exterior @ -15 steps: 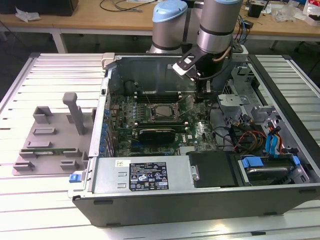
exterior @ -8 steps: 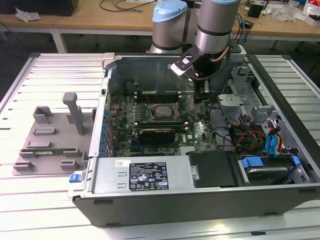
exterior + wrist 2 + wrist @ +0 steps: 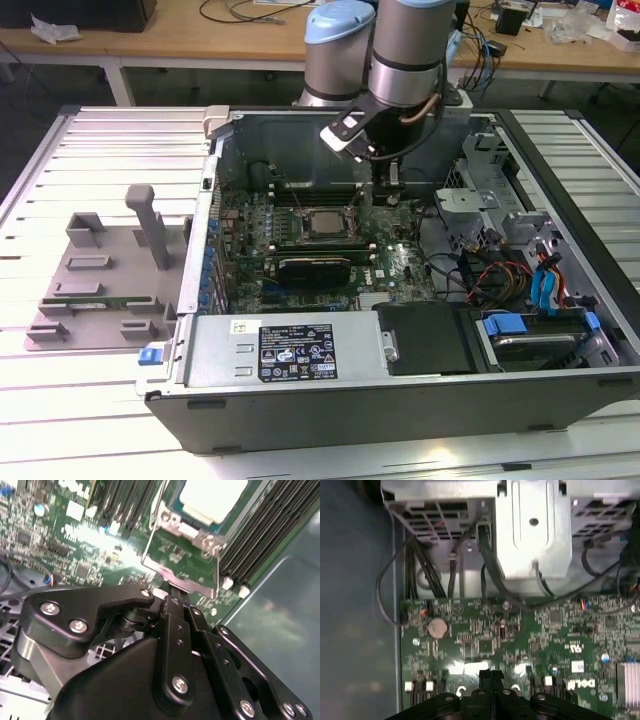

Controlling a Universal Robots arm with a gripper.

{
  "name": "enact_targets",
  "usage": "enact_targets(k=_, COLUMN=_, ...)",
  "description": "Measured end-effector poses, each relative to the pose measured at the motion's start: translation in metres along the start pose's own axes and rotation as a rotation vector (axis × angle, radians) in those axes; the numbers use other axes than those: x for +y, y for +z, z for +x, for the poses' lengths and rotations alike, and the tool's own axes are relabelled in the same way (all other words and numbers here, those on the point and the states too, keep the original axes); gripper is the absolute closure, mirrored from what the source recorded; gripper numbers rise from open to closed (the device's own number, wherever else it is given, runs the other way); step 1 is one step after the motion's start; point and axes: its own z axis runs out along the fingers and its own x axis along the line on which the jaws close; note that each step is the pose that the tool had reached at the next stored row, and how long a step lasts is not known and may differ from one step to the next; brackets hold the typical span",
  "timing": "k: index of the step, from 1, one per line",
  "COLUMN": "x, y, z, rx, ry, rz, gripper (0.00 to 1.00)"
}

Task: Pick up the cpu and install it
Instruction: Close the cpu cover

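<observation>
The arm's black gripper (image 3: 390,188) is down inside the open grey metal computer case (image 3: 300,135), fingertips just above the green motherboard (image 3: 402,268). In both wrist views the gripper (image 3: 174,599) (image 3: 492,674) has its two fingers pressed together with nothing visible between them. It carries nothing. The cpu (image 3: 324,223), a flat square chip with a silvery-grey top, sits in its socket on the board, near the gripper toward the exterior view's left. In the second wrist view the cpu (image 3: 212,497) lies flat inside the silver metal socket frame (image 3: 172,524), with black memory slots (image 3: 260,535) alongside. At the exterior view's left, a grey plastic fixture (image 3: 100,285) rests on the pale slatted table (image 3: 60,400), apart from the case.
</observation>
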Motion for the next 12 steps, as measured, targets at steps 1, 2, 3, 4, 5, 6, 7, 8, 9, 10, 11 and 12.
enact_targets(k=1, x=-0.0068, y=-0.0002, z=-0.0003, rx=0.0, ry=0.0, rz=-0.0015, gripper=0.89)
enact_targets(k=2, x=-0.0101, y=-0.0002, z=-0.0004, rx=0.0001, ry=0.0, rz=-0.0022, gripper=0.89)
enact_targets(k=3, x=-0.0135, y=-0.0003, z=-0.0005, rx=0.0001, ry=0.0, rz=-0.003, gripper=0.89)
enact_targets(k=4, x=-0.0181, y=-0.0004, z=-0.0007, rx=0.0002, ry=0.0, rz=-0.0041, gripper=0.89)
enact_targets(k=5, x=-0.0223, y=-0.0005, z=-0.0008, rx=0.0002, ry=0.0, rz=-0.0041, gripper=0.89)
enact_targets(k=6, x=-0.0258, y=-0.0005, z=-0.0009, rx=0.0001, ry=0.0, rz=-0.0041, gripper=0.89)
enact_targets(k=7, x=-0.0283, y=-0.0006, z=-0.001, rx=0.0001, ry=0.0, rz=-0.004, gripper=0.89)
enact_targets(k=8, x=-0.0307, y=-0.0005, z=-0.0011, rx=0.0002, ry=0.0, rz=-0.0041, gripper=0.89)
enact_targets(k=9, x=-0.0308, y=-0.0005, z=-0.0011, rx=0.0002, ry=0.0, rz=-0.0041, gripper=0.89)
enact_targets(k=10, x=-0.0308, y=-0.0005, z=-0.0011, rx=0.0002, ry=0.0, rz=-0.0041, gripper=0.89)
enact_targets(k=11, x=-0.0308, y=-0.0002, z=-0.001, rx=0.0004, ry=0.0, rz=0.0074, gripper=0.89)
enact_targets(k=12, x=-0.0308, y=-0.0003, z=-0.0011, rx=-0.0001, ry=0.0, rz=0.0164, gripper=0.89)
